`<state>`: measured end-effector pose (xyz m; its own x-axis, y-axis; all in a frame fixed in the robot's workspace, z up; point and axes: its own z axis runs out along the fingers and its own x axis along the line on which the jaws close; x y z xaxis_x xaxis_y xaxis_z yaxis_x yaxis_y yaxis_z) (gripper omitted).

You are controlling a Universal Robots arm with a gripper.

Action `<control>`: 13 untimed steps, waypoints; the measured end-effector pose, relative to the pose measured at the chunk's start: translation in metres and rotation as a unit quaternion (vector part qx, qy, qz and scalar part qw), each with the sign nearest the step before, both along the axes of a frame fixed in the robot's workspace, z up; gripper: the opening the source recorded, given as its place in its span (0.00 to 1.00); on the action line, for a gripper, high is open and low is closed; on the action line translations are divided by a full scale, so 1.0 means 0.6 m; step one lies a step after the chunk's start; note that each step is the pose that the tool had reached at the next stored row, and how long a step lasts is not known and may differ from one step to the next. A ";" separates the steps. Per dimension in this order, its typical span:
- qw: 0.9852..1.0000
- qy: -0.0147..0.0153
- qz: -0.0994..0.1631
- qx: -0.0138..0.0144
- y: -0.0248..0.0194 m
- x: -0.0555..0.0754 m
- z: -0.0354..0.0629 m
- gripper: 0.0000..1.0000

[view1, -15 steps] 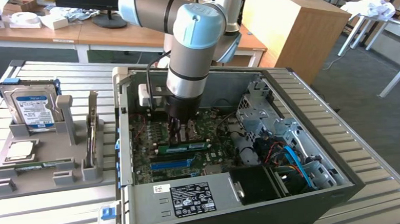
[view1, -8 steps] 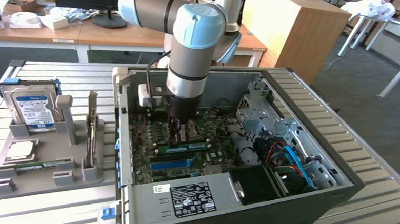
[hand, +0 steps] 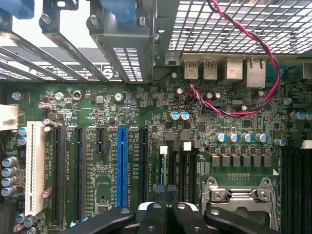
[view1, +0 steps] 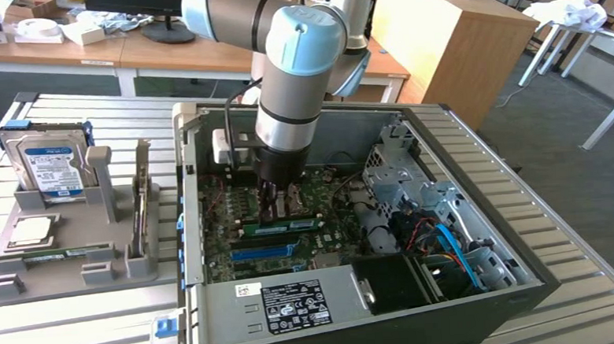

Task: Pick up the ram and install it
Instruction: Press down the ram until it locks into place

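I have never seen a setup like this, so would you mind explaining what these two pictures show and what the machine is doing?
The machine is a robot arm with a gripper at its tip. The exterior view looks down on an open computer case lying on a metal table. The arm reaches inside, over the green main board, close to a green memory stick. The jaws are shut; whether they grip the stick is unclear. On the exterior view's left stands a grey holder with a hard drive and a silver processor chip. The wrist view comes from a camera on the arm: it looks along the gripper at the board's slots and processor socket.
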<state>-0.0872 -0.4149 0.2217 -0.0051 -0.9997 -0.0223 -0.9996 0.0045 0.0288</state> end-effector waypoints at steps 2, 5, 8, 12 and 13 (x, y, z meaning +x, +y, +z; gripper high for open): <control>1.000 0.000 0.000 0.000 0.0001 0.000 0.000 0.10; 1.000 0.000 0.000 0.000 0.0002 0.000 0.008 0.10; 1.000 0.000 0.000 -0.001 0.0000 0.000 0.022 0.10; 1.000 0.000 0.000 -0.002 0.0000 0.000 0.042 0.10; 1.000 0.000 0.000 -0.002 0.0000 0.000 0.048 0.10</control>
